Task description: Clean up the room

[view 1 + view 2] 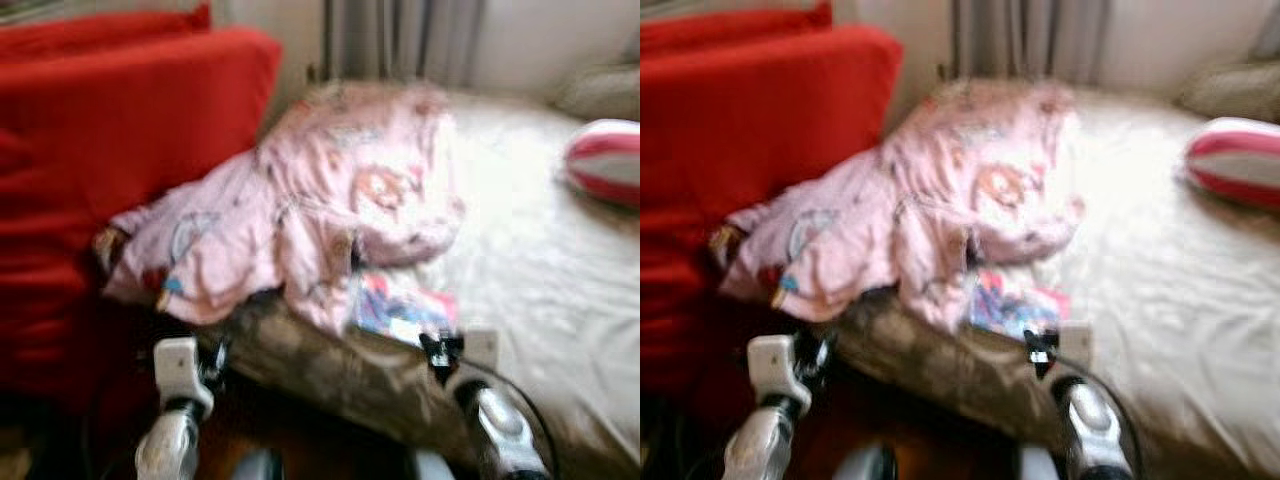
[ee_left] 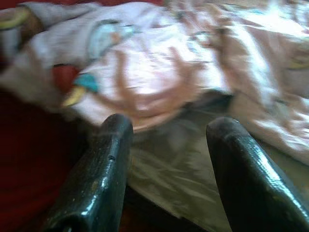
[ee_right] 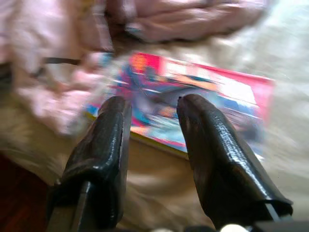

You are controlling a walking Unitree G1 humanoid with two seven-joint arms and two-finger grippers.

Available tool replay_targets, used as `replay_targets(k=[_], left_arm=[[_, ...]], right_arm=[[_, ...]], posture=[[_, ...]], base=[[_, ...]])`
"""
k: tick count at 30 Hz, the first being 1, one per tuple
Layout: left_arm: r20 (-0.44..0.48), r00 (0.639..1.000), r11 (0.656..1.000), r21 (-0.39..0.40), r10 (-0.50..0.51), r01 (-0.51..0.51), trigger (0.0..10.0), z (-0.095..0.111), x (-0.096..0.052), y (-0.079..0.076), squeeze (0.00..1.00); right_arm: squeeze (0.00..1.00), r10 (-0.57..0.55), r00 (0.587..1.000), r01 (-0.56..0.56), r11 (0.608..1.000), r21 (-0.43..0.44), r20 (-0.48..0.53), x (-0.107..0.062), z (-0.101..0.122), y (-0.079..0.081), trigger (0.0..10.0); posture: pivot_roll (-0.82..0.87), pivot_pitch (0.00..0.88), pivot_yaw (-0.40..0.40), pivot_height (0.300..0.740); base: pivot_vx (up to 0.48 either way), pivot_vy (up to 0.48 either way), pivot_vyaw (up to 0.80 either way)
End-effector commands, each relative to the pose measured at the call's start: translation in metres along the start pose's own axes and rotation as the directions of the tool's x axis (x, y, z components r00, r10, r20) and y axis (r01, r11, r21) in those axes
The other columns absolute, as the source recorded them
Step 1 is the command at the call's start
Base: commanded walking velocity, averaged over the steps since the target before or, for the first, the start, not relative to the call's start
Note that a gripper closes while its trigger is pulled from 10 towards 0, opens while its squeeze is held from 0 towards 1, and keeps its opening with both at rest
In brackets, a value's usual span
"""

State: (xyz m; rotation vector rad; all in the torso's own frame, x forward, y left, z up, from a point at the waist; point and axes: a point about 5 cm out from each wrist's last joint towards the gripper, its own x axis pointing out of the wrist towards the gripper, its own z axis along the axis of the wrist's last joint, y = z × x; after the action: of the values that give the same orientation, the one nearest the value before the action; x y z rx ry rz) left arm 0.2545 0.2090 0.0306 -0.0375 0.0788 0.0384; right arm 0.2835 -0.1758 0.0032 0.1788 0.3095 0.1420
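- Cream-sheeted bed (image 1: 520, 270) fills the room ahead, a red sofa (image 1: 120, 150) on its left.
- Right gripper (image 3: 152, 121): jaws parted, empty, hovering just short of a bright red-and-blue picture book (image 3: 193, 101) at the bed's near edge.
- Left gripper (image 2: 166, 159): jaws wide, empty, near a crumpled pink printed blanket (image 1: 330, 200).
- Likely best: slide one finger under the book's free edge, then close; avoid snagging the blanket just beside it.

A crumpled pink printed blanket (image 1: 330, 210) heaps over the bed's near corner, overlapping a glossy colourful picture book (image 3: 193, 108) (far edge uncovered); pale bedsheet (image 1: 520, 260) beside the blanket lies open.
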Motion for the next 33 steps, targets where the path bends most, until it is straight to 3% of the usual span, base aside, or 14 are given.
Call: replay_targets(k=[1,10,15,27,29,30,33], left_arm=[[0.011,1.000,1.000,-0.009,0.019,-0.019,10.0,0.002,-0.001,0.004,0.00],[0.032,0.999,1.000,-0.002,-0.013,0.013,10.0,0.010,0.002,0.002,0.00],[0.058,0.998,1.000,0.003,-0.025,0.025,10.0,0.021,0.011,0.005,0.00],[0.089,0.996,1.000,0.001,-0.029,0.029,10.0,0.034,0.020,0.003,0.00],[0.096,0.995,1.000,-0.006,-0.017,0.017,10.0,0.036,0.020,0.004,0.00],[0.103,0.995,1.000,-0.011,-0.008,0.009,10.0,0.038,0.019,0.005,0.00],[0.104,0.995,1.000,-0.016,0.006,-0.004,10.0,0.037,0.017,0.007,0.00]], right_arm=[[0.00,0.021,1.000,-0.021,1.000,0.015,0.011,0.005,0.004,0.007,10.0],[0.00,-0.037,0.999,0.036,0.999,0.040,0.033,0.011,0.014,0.005,10.0],[0.00,-0.188,0.981,0.181,0.976,0.121,0.051,0.017,0.028,-0.007,10.0],[0.00,-0.320,0.947,0.318,0.941,0.116,0.001,0.015,0.033,-0.030,10.0],[0.75,-0.337,0.941,0.335,0.936,0.111,0.000,0.014,0.033,-0.033,10.0],[1.00,-0.350,0.936,0.346,0.929,0.131,0.013,0.014,0.036,-0.037,10.0],[1.00,-0.368,0.930,0.363,0.924,0.122,0.016,0.011,0.038,-0.044,10.0]], posture=[[0.06,0.000,-0.003,0.587],[0.08,0.000,-0.002,0.587],[0.10,0.000,0.009,0.587],[0.13,0.000,0.001,0.587],[0.12,0.000,-0.001,0.587],[0.12,0.000,-0.001,0.587],[0.11,0.000,-0.006,0.587]], base=[[0.000,0.000,0.00],[0.000,0.000,0.00],[0.000,0.000,0.00],[0.000,0.000,0.00],[0.000,0.000,0.00],[0.000,0.000,0.00],[0.000,0.000,0.00]])
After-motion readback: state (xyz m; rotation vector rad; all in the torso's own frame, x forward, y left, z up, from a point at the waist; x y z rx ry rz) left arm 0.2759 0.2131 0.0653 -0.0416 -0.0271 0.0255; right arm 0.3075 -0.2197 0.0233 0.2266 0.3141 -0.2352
